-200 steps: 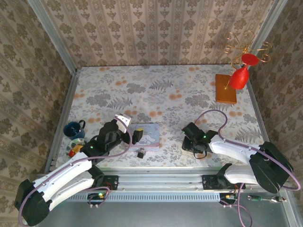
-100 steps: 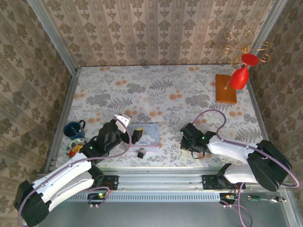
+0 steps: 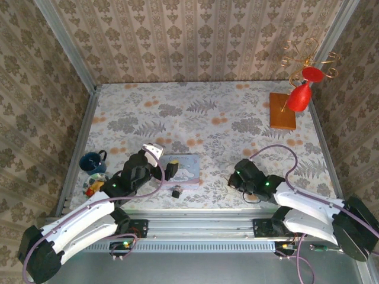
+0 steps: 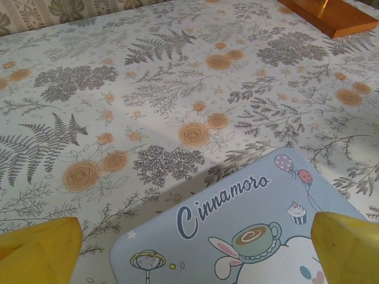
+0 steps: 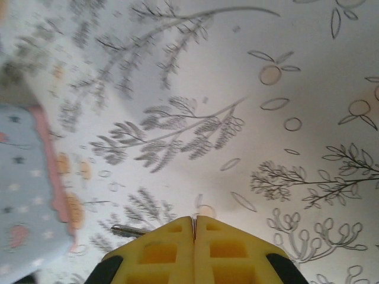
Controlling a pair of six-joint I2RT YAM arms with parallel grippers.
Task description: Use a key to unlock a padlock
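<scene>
The small dark padlock (image 3: 176,192) lies on the floral table just in front of the pastel tin (image 3: 182,170). My right gripper (image 3: 233,181) hovers low over the table to the right of the tin, its yellow fingers (image 5: 160,251) pressed together. A thin metal sliver, the key (image 5: 125,230), sticks out to the left from under them, so the right gripper (image 5: 193,219) is shut on it. My left gripper (image 3: 169,170) stands wide open over the tin's left end, with its yellow fingertips (image 4: 38,253) at either side of the lid (image 4: 237,231).
A blue mug (image 3: 92,161) and a small bowl of coloured bits (image 3: 95,183) sit at the left edge. A wooden block (image 3: 282,110) with a wire stand and a red goblet (image 3: 300,94) stands at the back right. Walls close in the table on three sides.
The right gripper's jaws have closed fully, and the gripper has risen a little and turned. The left arm has not moved.
</scene>
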